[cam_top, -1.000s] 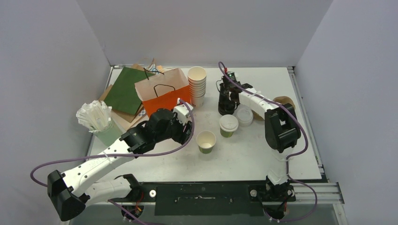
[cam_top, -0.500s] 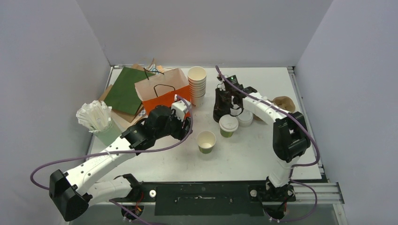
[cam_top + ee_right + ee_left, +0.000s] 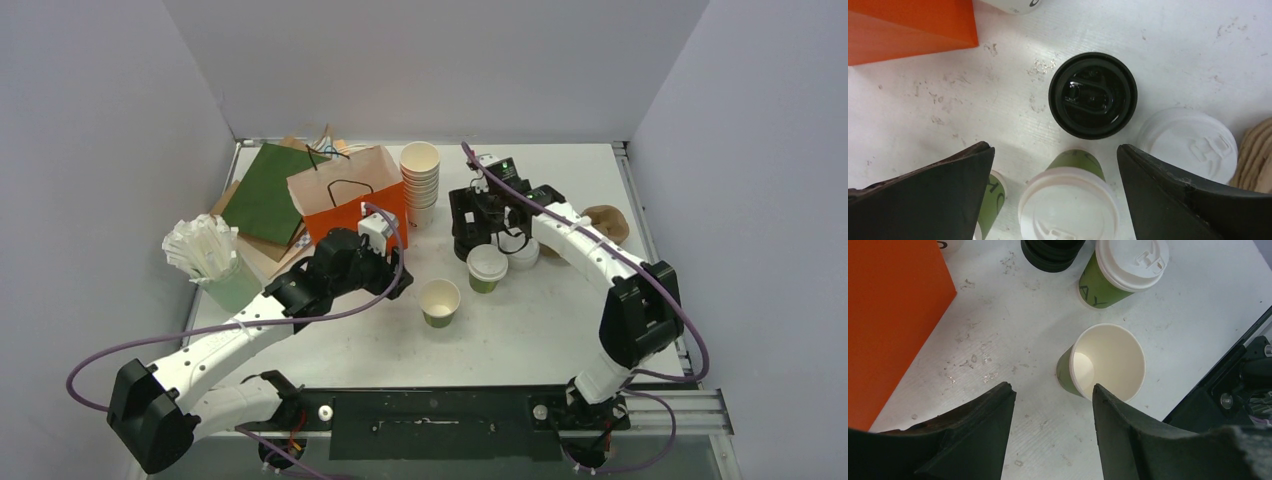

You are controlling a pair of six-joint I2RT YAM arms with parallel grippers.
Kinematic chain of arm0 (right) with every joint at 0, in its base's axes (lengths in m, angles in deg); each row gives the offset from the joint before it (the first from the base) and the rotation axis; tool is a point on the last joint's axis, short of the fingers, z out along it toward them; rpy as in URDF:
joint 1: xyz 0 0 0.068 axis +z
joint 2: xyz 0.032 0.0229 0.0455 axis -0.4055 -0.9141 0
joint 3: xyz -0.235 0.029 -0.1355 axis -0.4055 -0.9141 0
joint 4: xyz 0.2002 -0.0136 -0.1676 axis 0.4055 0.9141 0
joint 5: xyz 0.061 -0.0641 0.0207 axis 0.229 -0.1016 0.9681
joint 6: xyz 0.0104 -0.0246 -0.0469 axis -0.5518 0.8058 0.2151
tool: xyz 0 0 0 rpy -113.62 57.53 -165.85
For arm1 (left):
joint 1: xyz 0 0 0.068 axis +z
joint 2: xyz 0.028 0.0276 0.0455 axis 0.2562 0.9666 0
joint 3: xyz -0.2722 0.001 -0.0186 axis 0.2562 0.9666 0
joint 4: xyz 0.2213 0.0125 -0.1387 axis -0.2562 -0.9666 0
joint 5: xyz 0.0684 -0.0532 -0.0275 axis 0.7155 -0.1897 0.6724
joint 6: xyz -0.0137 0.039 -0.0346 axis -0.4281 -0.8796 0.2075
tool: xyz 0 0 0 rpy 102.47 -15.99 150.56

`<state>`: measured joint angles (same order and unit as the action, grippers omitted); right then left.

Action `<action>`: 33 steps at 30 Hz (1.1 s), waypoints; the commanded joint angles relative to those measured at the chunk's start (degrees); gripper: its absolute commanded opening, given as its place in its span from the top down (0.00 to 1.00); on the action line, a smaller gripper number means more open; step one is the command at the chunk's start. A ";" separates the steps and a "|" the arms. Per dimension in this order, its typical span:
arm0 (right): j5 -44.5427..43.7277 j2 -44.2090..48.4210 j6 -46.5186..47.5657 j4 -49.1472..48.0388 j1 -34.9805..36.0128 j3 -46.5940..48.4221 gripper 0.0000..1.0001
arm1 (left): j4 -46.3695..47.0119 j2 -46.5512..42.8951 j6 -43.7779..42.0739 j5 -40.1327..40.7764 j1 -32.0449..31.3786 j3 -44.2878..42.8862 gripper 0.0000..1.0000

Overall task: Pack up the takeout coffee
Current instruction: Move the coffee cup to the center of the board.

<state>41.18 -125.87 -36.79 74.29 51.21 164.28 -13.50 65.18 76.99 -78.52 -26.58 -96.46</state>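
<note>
The white-lidded green cup [image 3: 487, 268] stands mid-table [image 3: 540, 330], touching a loose white lid [image 3: 522, 250]. Above it hangs the right gripper [image 3: 1053, 150], jaws flung wide and empty, black lids [image 3: 1093, 95] beyond. The left gripper [image 3: 1050, 390] is parted, gripping nothing, beside an open green cup [image 3: 1108, 362].

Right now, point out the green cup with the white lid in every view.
Top view: lidded cup stands mid-table, just right of centre.
Left wrist: lidded cup at the top edge, right of centre.
Right wrist: lidded cup at the bottom edge, centre.
Shared landmark: orange bag, left side in all three.
</note>
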 commanded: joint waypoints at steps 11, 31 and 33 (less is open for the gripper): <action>-10.13 5.32 3.10 8.25 6.14 -5.68 0.00 | 1.91 -0.96 0.32 1.39 0.37 -1.53 0.41; -18.57 4.51 1.02 12.05 7.85 -7.13 0.13 | 1.01 -0.73 -0.48 1.60 0.30 -1.92 0.41; -19.25 5.72 0.74 13.23 7.93 -6.86 0.16 | 1.07 -0.63 -0.64 1.49 0.33 -2.07 0.41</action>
<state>24.41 -121.61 -34.73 83.47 58.55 158.11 -13.37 65.01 77.15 -77.01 -26.56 -96.46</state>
